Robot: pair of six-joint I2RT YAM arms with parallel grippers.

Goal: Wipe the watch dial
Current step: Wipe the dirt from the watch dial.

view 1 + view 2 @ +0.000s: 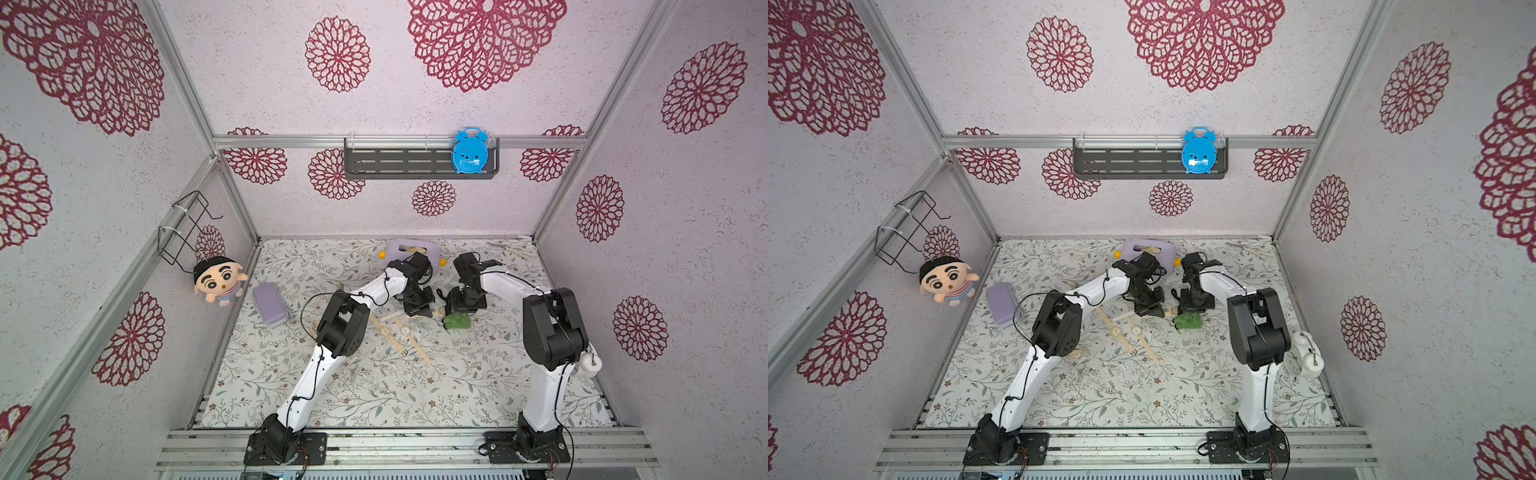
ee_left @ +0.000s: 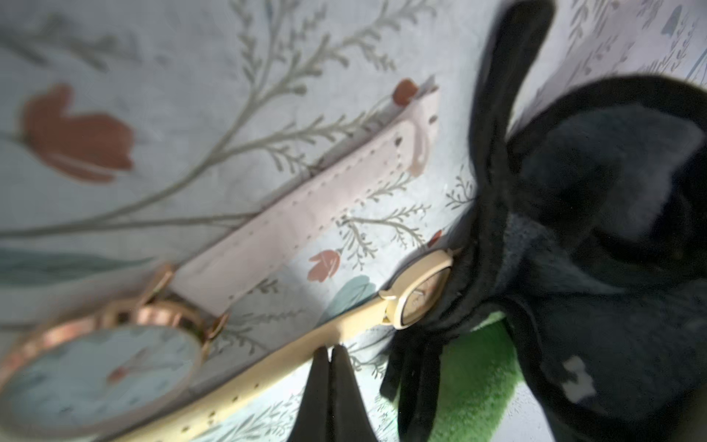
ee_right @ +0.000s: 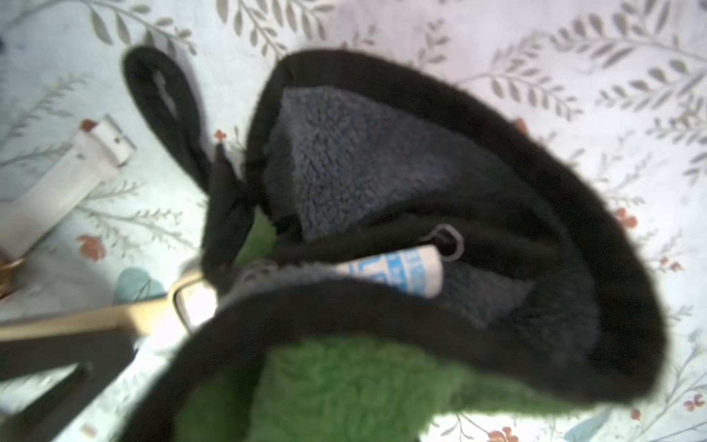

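A small oval watch with its dial (image 2: 421,294) lies on the flowered table cover; its cream strap (image 2: 267,363) runs under my left gripper (image 2: 331,349), which is shut with its tips down on the strap. My left gripper (image 1: 419,309) stands just left of my right gripper (image 1: 463,306) in both top views. The right gripper is shut on a green and black fleece cloth (image 3: 344,386), whose black edge (image 2: 486,229) covers part of the dial (image 3: 197,302). The right jaws themselves are buried in the cloth (image 1: 457,321).
A round rose-gold watch with a pink strap (image 2: 95,379) lies beside the left gripper, and two tan-strapped watches (image 1: 395,331) nearer the front. A purple case (image 1: 270,304) sits left, a purple box (image 1: 409,249) at the back, a white alarm clock (image 1: 1304,355) right.
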